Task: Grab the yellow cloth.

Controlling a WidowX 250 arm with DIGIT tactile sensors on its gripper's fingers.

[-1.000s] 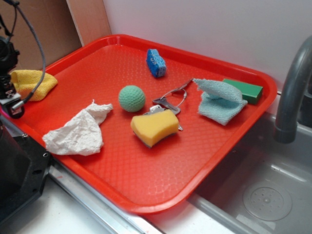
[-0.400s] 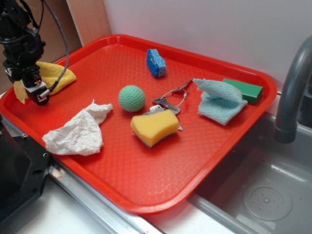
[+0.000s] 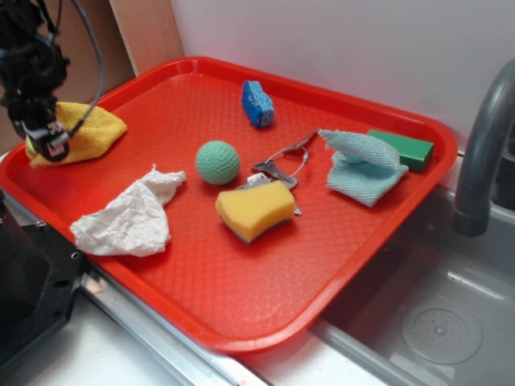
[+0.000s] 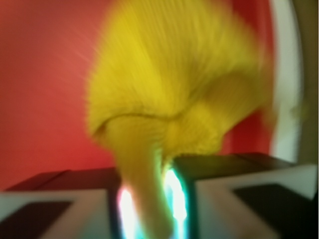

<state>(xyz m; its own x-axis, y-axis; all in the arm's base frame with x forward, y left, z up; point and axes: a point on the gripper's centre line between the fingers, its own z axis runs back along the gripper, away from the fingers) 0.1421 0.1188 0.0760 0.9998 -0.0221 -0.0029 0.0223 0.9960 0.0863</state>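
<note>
The end effector hangs over the far left corner of the red tray, and its jaws are clamped together on a pinched strip of the yellow cloth. The wrist view shows this best: a tongue of the cloth runs down between the two dark fingers, with the fuzzy bulk fanning out ahead of them, though that view is motion-blurred, so how deep the bite goes is hard to judge. In the exterior view the rest of the cloth spreads away from the end effector toward the tray's middle, its long axis running roughly along the tray's left rim, and most of it looks to rest on the tray floor. The relation that matters next is that the mass of the cloth lies to one side of the grip rather than under it, so a lift would likely let it swing and hang from one edge. The white rag lies just below the end effector in the frame, near but apart; the ball, sponge and teal cloth sit well away.
</note>
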